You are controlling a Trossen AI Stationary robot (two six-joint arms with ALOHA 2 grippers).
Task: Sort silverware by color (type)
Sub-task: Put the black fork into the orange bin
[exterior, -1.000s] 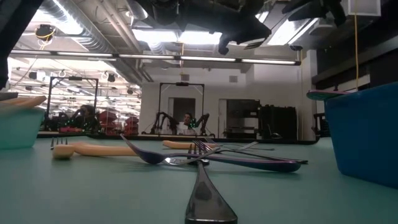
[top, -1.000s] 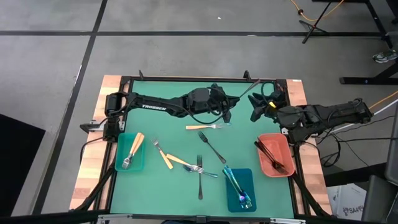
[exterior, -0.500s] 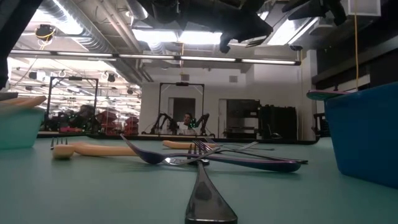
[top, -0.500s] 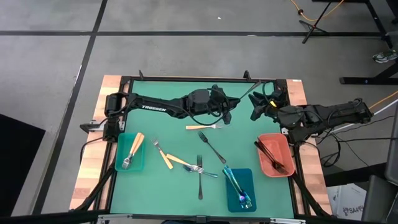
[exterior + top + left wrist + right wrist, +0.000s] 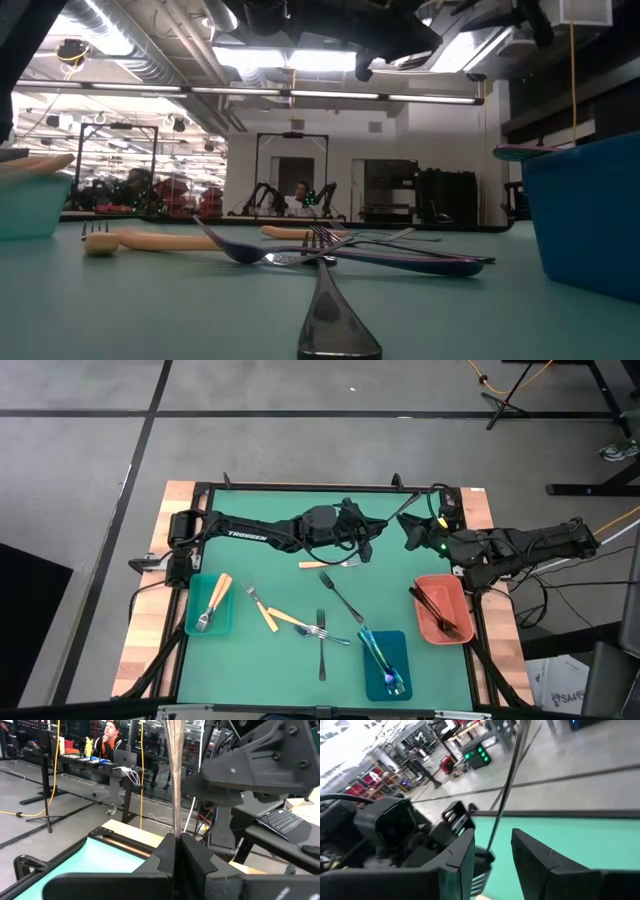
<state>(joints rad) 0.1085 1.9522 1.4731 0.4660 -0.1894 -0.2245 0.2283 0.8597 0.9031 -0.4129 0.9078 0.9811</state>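
- My left claw (image 5: 176,851) is pinching a dark utensil (image 5: 175,775) tight, raised over the surface (image 5: 270,575).
- My right claw (image 5: 492,845) is part open just short of that utensil's shaft, not gripping.

Two matte-black jointed arms (image 5: 270,530), white "TROSSEN" lettering, looping black cables, blocky dark fingers (image 5: 165,855).

green table (image 5: 270,575), teal tray (image 5: 209,605), blue tray (image 5: 385,663), salmon tray (image 5: 441,609), loose forks (image 5: 322,632)
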